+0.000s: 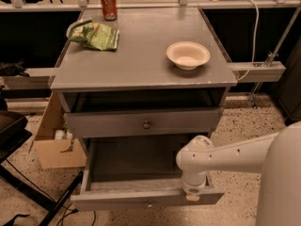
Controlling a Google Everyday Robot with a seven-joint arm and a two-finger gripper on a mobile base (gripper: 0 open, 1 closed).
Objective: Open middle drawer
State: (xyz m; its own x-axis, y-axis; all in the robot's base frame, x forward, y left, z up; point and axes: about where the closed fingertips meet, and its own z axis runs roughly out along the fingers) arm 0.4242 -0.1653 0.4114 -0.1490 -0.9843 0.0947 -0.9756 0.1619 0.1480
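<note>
Below the countertop [141, 55], middle drawer [117, 199] open, gripper [192, 195] on its front rim, state unclear

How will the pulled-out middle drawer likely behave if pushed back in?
The middle drawer looks empty, so it is probably light and should slide easily. Its front looks flat and rigid, so it likely won't flex. The pincer sits at the front rim, right of the knob, so an off-centre push there might skew it slightly.
</note>
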